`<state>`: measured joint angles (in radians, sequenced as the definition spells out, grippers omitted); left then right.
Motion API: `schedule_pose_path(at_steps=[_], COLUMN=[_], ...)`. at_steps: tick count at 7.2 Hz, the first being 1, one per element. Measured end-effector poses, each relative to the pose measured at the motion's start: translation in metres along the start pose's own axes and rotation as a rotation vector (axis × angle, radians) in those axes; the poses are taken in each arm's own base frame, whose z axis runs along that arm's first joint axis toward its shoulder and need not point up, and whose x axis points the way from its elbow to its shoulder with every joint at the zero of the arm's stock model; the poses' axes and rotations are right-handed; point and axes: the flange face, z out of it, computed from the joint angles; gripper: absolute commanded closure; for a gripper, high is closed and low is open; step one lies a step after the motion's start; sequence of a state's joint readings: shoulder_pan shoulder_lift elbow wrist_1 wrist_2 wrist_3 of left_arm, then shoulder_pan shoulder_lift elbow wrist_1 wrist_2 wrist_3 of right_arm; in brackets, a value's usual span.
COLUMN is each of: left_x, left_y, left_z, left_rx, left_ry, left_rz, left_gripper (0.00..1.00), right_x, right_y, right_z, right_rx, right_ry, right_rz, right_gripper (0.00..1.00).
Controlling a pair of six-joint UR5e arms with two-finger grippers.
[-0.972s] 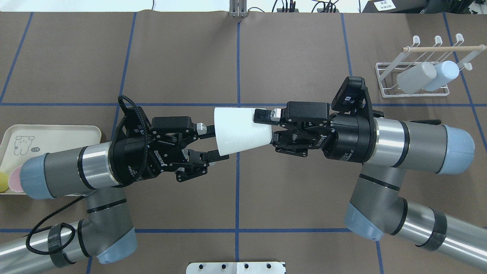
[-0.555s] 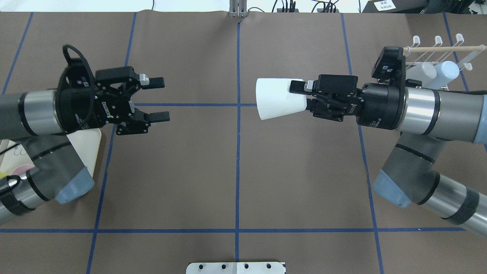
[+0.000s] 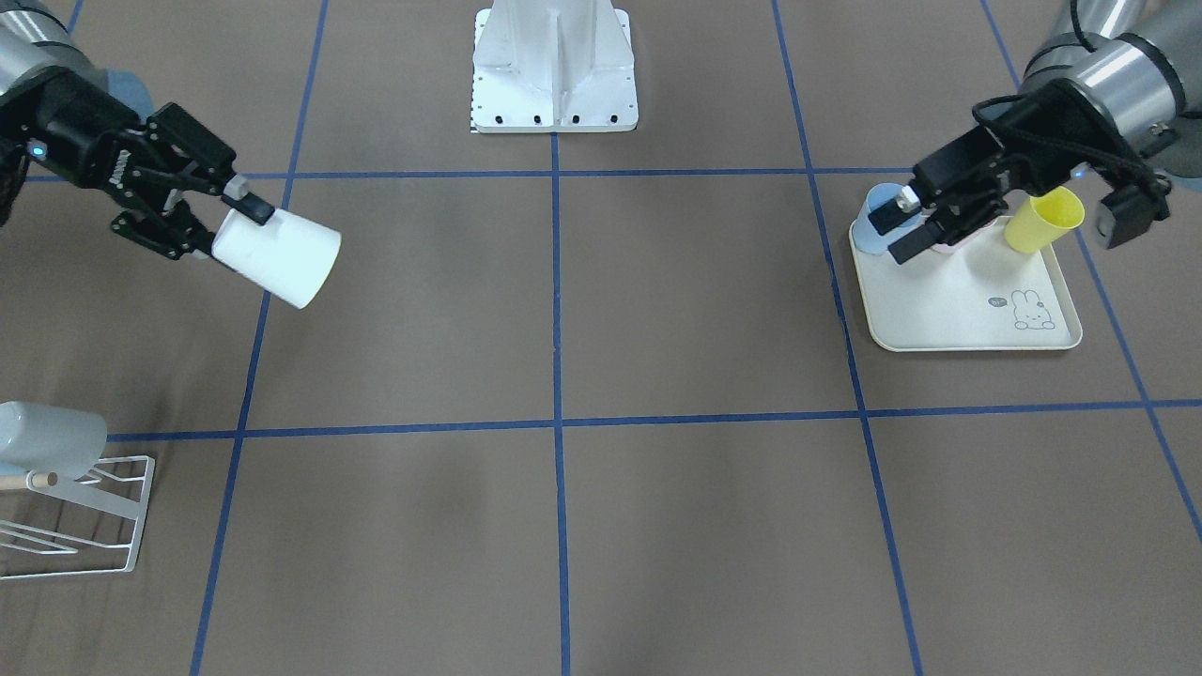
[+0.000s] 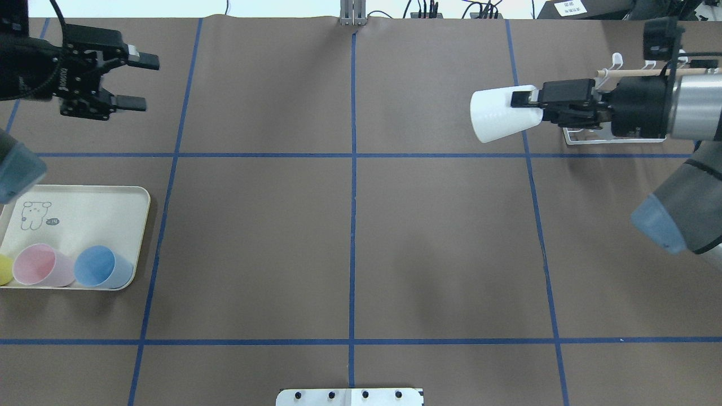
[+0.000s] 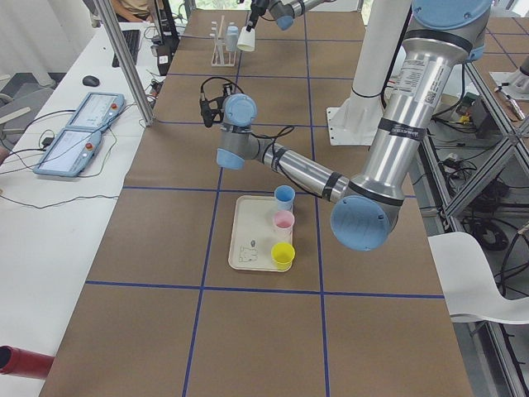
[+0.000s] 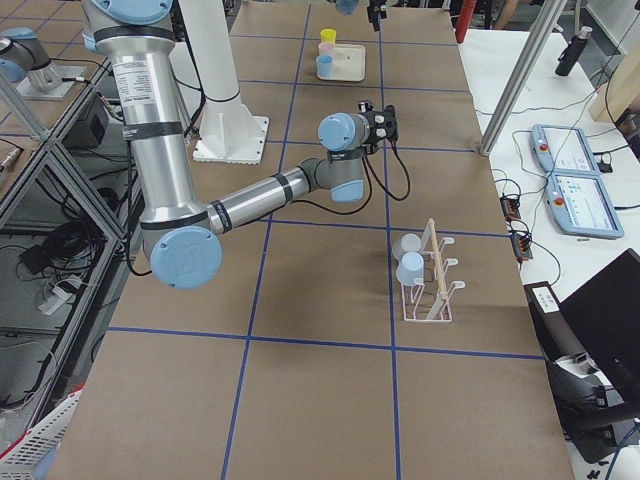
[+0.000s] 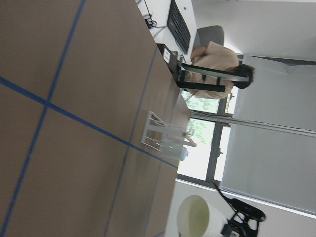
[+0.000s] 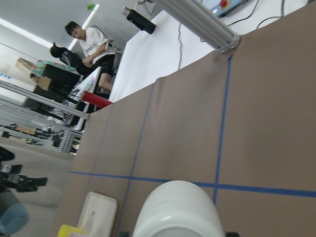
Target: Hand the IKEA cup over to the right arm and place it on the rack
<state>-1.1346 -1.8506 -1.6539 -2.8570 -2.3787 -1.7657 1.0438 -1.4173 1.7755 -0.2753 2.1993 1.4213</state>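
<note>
White cup (image 4: 501,115) held sideways above table, right gripper (image 4: 527,110) clamped on its narrow end, near rack (image 4: 620,72). Left gripper (image 4: 141,82) empty, fingers spread wide.

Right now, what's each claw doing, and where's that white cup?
Left claw open, empty. Right claw shut on white cup, near rack. Two cups already racked.

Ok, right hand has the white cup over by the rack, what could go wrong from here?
The right hand holds the white cup only at its narrow end, lying sideways, so it could slip or tilt while turning. The rack already carries two cups, so the incoming one might knock them or miss a free prong.
</note>
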Motion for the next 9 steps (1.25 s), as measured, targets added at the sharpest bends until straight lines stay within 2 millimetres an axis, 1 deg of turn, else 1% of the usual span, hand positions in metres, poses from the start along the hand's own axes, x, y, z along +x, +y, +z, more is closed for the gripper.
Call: schedule_pose_path(at_steps=[1, 2, 3, 4, 5, 6, 7, 8, 9], left_x=[-0.018, -0.036, -0.054, -0.070, -0.081, -0.092, -0.106, -0.122, -0.137], left_y=[-0.018, -0.031, -0.040, -0.051, -0.061, -0.069, -0.072, -0.072, -0.069], left_z=[-0.016, -0.031, -0.045, -0.061, -0.078, -0.092, -0.102, -0.110, -0.117], left_rx=[0.039, 0.067, 0.086, 0.105, 0.122, 0.133, 0.144, 0.149, 0.147], left_ry=[-0.070, -0.137, -0.194, -0.251, -0.304, -0.351, -0.395, -0.437, -0.465], left_rz=[0.060, 0.117, 0.165, 0.213, 0.259, 0.301, 0.339, 0.369, 0.384], left_gripper=[0.01, 0.01, 0.01, 0.01, 0.01, 0.01, 0.01, 0.01, 0.01], right_x=[0.026, 0.049, 0.069, 0.091, 0.113, 0.134, 0.153, 0.175, 0.196], right_y=[-0.025, -0.051, -0.071, -0.082, -0.088, -0.093, -0.097, -0.101, -0.107], right_z=[-0.031, -0.064, -0.095, -0.121, -0.143, -0.161, -0.173, -0.179, -0.178], right_rx=[-0.001, -0.013, -0.034, -0.062, -0.099, -0.149, -0.210, -0.272, -0.313], right_ry=[0.115, 0.224, 0.314, 0.388, 0.457, 0.519, 0.568, 0.600, 0.621], right_rz=[-0.065, -0.125, -0.193, -0.261, -0.324, -0.378, -0.421, -0.443, -0.439], right_gripper=[0.66, 0.66, 0.66, 0.66, 0.66, 0.66, 0.67, 0.67, 0.67])
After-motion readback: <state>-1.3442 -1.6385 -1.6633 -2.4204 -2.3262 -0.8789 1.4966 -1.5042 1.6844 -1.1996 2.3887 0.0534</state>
